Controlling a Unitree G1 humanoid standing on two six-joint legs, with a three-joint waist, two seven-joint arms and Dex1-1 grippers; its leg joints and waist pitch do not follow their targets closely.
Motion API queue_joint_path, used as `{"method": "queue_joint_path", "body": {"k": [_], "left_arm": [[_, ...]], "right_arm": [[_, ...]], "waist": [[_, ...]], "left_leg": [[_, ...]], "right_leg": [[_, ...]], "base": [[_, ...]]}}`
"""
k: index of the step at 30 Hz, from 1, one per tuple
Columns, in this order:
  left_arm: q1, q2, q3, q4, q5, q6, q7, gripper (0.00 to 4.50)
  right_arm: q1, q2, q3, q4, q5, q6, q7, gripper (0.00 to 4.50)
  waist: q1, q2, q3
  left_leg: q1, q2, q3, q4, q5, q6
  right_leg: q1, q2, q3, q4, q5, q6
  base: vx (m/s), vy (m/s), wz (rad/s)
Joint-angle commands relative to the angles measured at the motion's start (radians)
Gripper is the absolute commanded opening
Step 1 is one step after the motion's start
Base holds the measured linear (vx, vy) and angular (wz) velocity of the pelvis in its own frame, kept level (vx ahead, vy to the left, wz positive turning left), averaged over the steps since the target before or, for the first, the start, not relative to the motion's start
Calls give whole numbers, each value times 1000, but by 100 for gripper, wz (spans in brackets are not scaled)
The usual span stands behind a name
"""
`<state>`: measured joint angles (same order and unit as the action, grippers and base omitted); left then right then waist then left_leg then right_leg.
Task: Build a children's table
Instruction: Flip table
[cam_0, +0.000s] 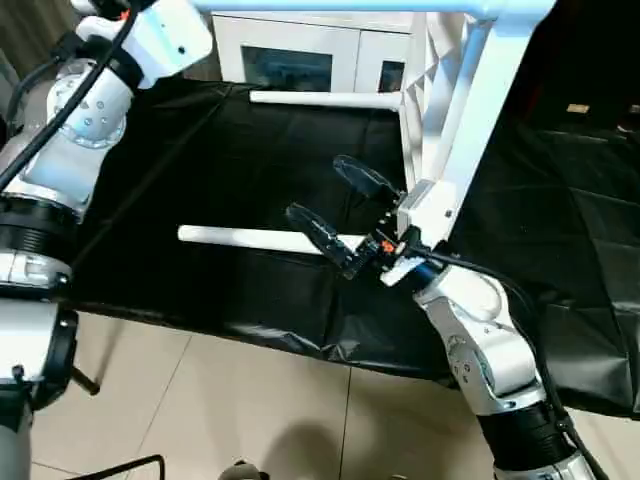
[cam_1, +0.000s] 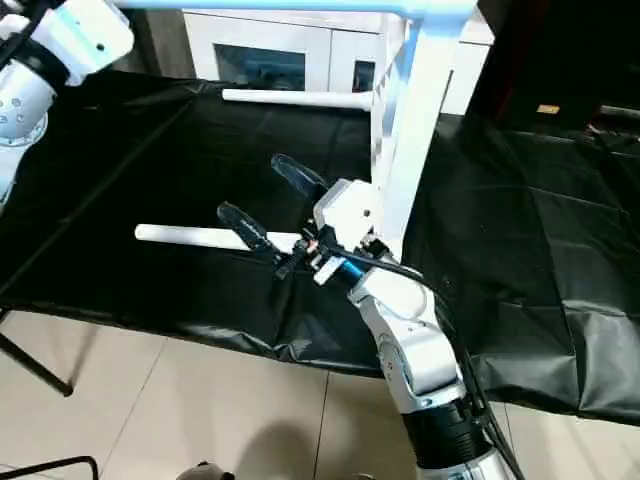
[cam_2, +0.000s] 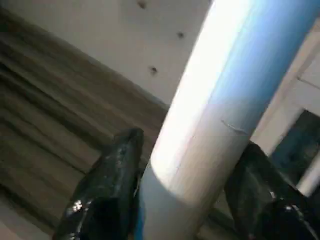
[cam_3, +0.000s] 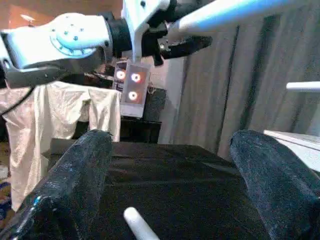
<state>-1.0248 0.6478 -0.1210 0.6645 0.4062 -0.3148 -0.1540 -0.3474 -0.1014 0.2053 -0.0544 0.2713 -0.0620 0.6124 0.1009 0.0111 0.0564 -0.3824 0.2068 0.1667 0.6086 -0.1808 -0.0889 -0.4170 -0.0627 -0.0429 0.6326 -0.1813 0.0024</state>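
I see left gripper (cam_2: 185, 200) raised high, fingers straddling one leg (cam_2: 220, 100); grip uncertain. Right gripper (cam_0: 335, 215) low, wide, empty. Two legs (cam_0: 250, 238) on black sheet (cam_0: 200, 150).

A crinkled black plastic sheet (cam_0: 200, 180) covers the work surface across the middle of the head view. Below it, along the bottom of the frame, lies a floor of pale glossy square tiles (cam_0: 250, 410). At the top centre stands a white cabinet with dark glass doors (cam_0: 300, 55). In the right wrist view, a cream cloth (cam_3: 65, 115) hangs draped at the left, and grey pleated curtains (cam_3: 230, 85) fill the right half.
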Motion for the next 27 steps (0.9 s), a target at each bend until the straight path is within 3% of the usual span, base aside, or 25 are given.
{"method": "queue_joint_path", "body": {"k": [1, 2, 5, 9, 12, 20, 24, 27], "left_arm": [[19, -45, 58, -30, -117, 63, -43, 236], [22, -58, 75, -38, -145, 86, -50, 227], [38, -91, 130, -84, -234, 175, -72, 222], [46, -124, 195, -157, -318, 294, -77, 222], [45, -144, 230, -206, -355, 366, -79, 222], [34, -193, 323, -313, -422, 537, -72, 222], [44, -213, 354, -340, -459, 573, -67, 222], [61, -230, 386, -373, -486, 604, -54, 222]], "right_arm": [[8, 0, -15, 5, 18, -13, -3, 416], [8, 1, -18, 6, 19, -11, -7, 416], [12, -1, -32, 9, 18, 2, -21, 416], [28, -5, -29, 13, 8, 15, -21, 416], [34, -5, -26, 13, 7, 17, -17, 416], [38, -13, -30, 8, 5, 20, -13, 416], [50, -22, -37, 0, 7, 25, -16, 416], [68, -27, -55, -5, 16, 36, -30, 432]], "waist": [[1, 24, -76], [4, 27, -76], [14, 21, -76], [25, 23, -76], [36, 28, -78], [36, 28, -82], [35, 27, -87], [37, 28, -95]], "left_leg": [[22, 15, -10, -75, -279, -57], [22, 15, -9, -74, -273, -56], [19, 13, -5, -70, -235, -38], [15, 13, -3, -69, -209, -23], [10, 12, -3, -66, -174, -12], [3, 7, -2, -61, -139, 4], [0, 7, -2, -56, -98, 19], [-7, 4, 0, -46, -27, 48]], "right_leg": [[49, -61, 39, -60, -76, -203], [47, -61, 39, -60, -71, -208], [50, -61, 40, -58, -67, -210], [49, -63, 42, -62, -127, -193], [47, -63, 41, -62, -133, -183], [50, -61, 37, -59, -105, -187], [52, -57, 35, -53, -38, -193], [52, -53, 34, -41, 84, -211]], "base": [[0, 0, 0], [0, 0, 0], [0, 0, 0], [0, 0, 0], [0, 0, 0], [0, 0, 0], [0, 0, 0], [0, 0, 0]]}}
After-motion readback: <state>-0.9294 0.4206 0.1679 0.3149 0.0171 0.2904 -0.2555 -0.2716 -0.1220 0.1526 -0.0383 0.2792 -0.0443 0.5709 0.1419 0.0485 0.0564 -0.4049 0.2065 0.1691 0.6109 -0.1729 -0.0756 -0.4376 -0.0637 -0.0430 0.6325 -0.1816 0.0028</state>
